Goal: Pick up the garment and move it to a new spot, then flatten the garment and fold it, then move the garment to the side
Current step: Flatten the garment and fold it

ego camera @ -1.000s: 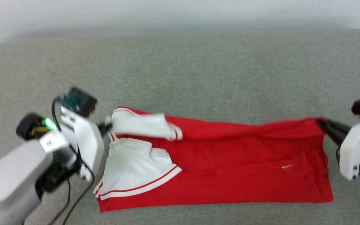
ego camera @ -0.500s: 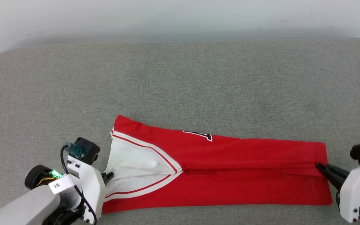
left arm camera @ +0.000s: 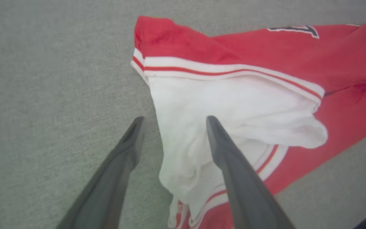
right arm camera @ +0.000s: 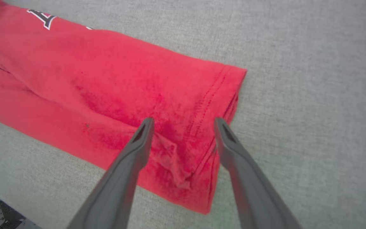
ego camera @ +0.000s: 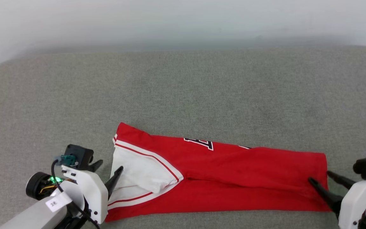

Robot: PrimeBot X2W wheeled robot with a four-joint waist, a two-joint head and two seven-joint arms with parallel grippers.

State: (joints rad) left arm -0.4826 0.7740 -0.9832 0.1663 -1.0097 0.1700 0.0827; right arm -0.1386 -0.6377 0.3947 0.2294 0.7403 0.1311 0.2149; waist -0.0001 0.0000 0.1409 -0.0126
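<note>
While the shirt (ego camera: pixel 221 178) lay folded lengthwise on the cushion (ego camera: pixel 183 95), your left claw (ego camera: pixel 108 170) stood spread at the sleeve (ego camera: pixel 141 171) and your right claw (ego camera: pixel 319 176) spread astride the hem (ego camera: pixel 324 168), probably letting the fold rest.

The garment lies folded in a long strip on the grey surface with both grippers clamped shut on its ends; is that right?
Not quite: the wrist views show the left gripper and the right gripper open, straddling the ends of the garment, gripping nothing. The rest holds.
</note>
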